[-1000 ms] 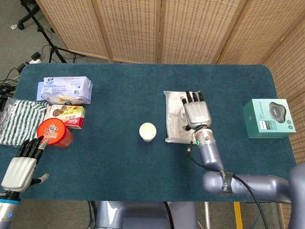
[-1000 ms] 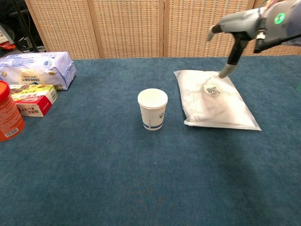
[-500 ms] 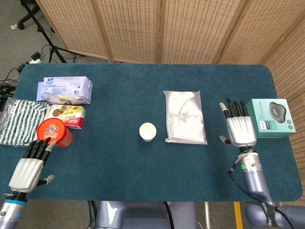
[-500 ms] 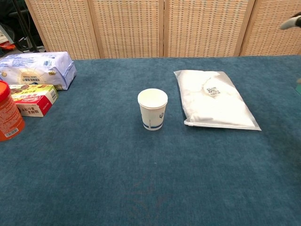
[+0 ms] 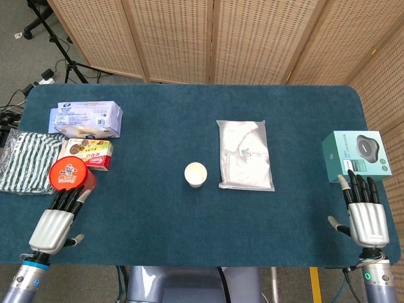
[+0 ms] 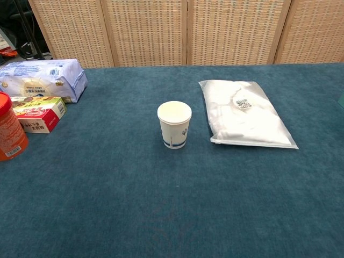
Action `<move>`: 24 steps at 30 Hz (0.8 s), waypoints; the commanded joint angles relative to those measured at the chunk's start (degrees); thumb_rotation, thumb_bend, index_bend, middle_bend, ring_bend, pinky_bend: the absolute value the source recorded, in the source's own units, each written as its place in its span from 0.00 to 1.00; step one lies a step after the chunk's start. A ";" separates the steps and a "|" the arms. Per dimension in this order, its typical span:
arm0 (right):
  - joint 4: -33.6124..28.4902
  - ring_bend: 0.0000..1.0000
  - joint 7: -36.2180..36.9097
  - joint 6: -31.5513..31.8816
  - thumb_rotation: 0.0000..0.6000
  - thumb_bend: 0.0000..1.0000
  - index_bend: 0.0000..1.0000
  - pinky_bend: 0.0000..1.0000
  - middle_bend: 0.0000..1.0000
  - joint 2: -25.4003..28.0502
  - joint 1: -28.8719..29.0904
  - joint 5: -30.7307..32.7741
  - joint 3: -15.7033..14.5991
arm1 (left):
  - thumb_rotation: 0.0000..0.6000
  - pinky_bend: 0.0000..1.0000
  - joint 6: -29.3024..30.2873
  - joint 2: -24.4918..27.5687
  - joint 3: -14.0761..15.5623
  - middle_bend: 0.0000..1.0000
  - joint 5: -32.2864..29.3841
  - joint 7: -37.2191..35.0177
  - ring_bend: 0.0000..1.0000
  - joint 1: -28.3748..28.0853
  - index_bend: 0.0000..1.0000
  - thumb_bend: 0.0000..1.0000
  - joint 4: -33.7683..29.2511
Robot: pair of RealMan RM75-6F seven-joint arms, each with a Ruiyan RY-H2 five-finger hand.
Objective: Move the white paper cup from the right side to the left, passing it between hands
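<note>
The white paper cup [image 5: 196, 174] stands upright near the middle of the blue table [image 5: 158, 214], touched by neither hand. Just to its right lies a flat white plastic bag [image 5: 245, 154]. The right hand [image 5: 363, 214] hovers at the near right edge, fingers spread and holding nothing, just near of a teal box [image 5: 355, 156]. The left hand [image 5: 55, 222] sits at the near left edge, fingers extended and empty, close to a red-lidded jar [image 5: 71, 176].
</note>
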 commanded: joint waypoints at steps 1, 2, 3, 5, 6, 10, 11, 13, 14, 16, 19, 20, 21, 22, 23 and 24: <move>1.70 0.00 1.71 -0.01 1.00 0.00 0.00 0.00 0.00 -0.31 -1.39 -1.27 1.50 | 1.00 0.00 -2.47 1.54 -1.43 0.00 -1.57 1.59 0.00 -2.13 0.00 0.07 -2.98; 1.98 0.00 2.47 -0.16 1.00 0.00 0.00 0.00 0.00 -0.14 -1.78 -1.63 2.14 | 1.00 0.00 -3.54 2.12 -2.24 0.00 -2.36 2.19 0.00 -3.16 0.00 0.07 -4.41; 2.00 0.00 3.52 -0.01 1.00 0.00 0.00 0.00 0.00 0.25 -2.24 -1.71 2.71 | 1.00 0.00 -6.31 3.03 -4.11 0.00 -3.91 2.47 0.00 -5.63 0.00 0.07 -7.00; 2.03 0.00 4.52 -0.27 1.00 0.00 0.00 0.00 0.00 0.65 -2.76 -2.18 3.29 | 1.00 0.00 -10.19 4.79 -5.97 0.00 -7.38 2.98 0.00 -8.38 0.00 0.07 -10.04; 2.04 0.00 4.85 -0.36 1.00 0.00 0.00 0.00 0.00 0.79 -2.94 -2.38 3.52 | 1.00 0.00 -11.53 5.41 -6.67 0.00 -8.75 3.14 0.00 -9.38 0.00 0.07 -11.18; 2.06 0.00 6.23 -0.96 1.00 0.00 0.00 0.00 0.00 1.41 -3.92 -3.18 4.77 | 1.00 0.00 -16.63 7.81 -10.21 0.00 -15.35 6.24 0.00 -14.65 0.00 0.09 -15.89; 1.98 0.00 6.54 -1.14 1.00 0.00 0.00 0.00 0.00 1.58 -4.17 -3.36 5.08 | 1.00 0.00 -17.40 8.08 -11.07 0.00 -17.07 7.45 0.00 -15.99 0.00 0.10 -16.87; 1.26 0.00 7.49 -0.92 1.00 0.00 0.00 0.00 0.00 2.23 -4.82 -3.76 5.60 | 1.00 0.00 -19.61 8.44 -13.07 0.00 -21.38 11.00 0.00 -19.62 0.00 0.11 -18.51; 1.06 0.00 7.83 -0.75 1.00 0.00 0.00 0.00 0.00 2.53 -5.12 -4.24 5.83 | 1.00 0.00 -20.39 8.62 -13.83 0.00 -24.50 12.91 0.00 -21.40 0.00 0.12 -19.29; 0.76 0.00 8.32 -0.34 1.00 0.00 0.00 0.00 0.00 2.91 -5.65 -4.76 6.18 | 1.00 0.00 -21.38 8.51 -15.05 0.00 -29.32 15.79 0.00 -24.43 0.00 0.13 -20.06; 0.26 0.00 9.57 -0.44 1.00 0.00 0.00 0.00 0.00 3.64 -6.54 -5.79 6.88 | 1.00 0.00 -21.33 6.71 -17.13 0.00 -42.22 22.50 0.00 -32.25 0.04 0.15 -20.56; 0.23 0.00 9.86 -0.66 1.00 0.00 0.00 0.00 0.00 3.80 -6.73 -6.04 7.07 | 1.00 0.00 -20.71 5.95 -17.36 0.00 -46.01 24.37 0.00 -34.49 0.05 0.15 -20.52; 0.19 0.00 10.13 -0.89 1.00 0.00 0.00 0.00 0.00 3.95 -6.92 -6.21 7.27 | 1.00 0.00 -19.90 5.11 -17.52 0.00 -49.67 26.09 0.00 -36.68 0.06 0.15 -20.40; 0.16 0.00 10.39 -1.13 1.00 0.00 0.00 0.00 0.00 4.10 -7.10 -6.40 7.46 | 1.00 0.00 -18.98 4.26 -17.66 0.00 -53.22 27.65 0.00 -38.79 0.07 0.15 -20.23; 0.10 0.00 10.74 -1.44 1.00 0.00 0.00 0.00 0.00 4.27 -7.33 -6.62 7.72 | 1.00 0.00 -17.76 3.09 -17.85 0.00 -57.79 29.41 0.00 -41.51 0.08 0.15 -19.89; 0.06 0.00 11.00 -1.62 1.00 0.00 0.00 0.00 0.00 4.36 -7.44 -6.71 7.84 | 1.00 0.00 -17.34 2.21 -18.08 0.00 -60.40 30.14 0.00 -43.07 0.09 0.15 -19.46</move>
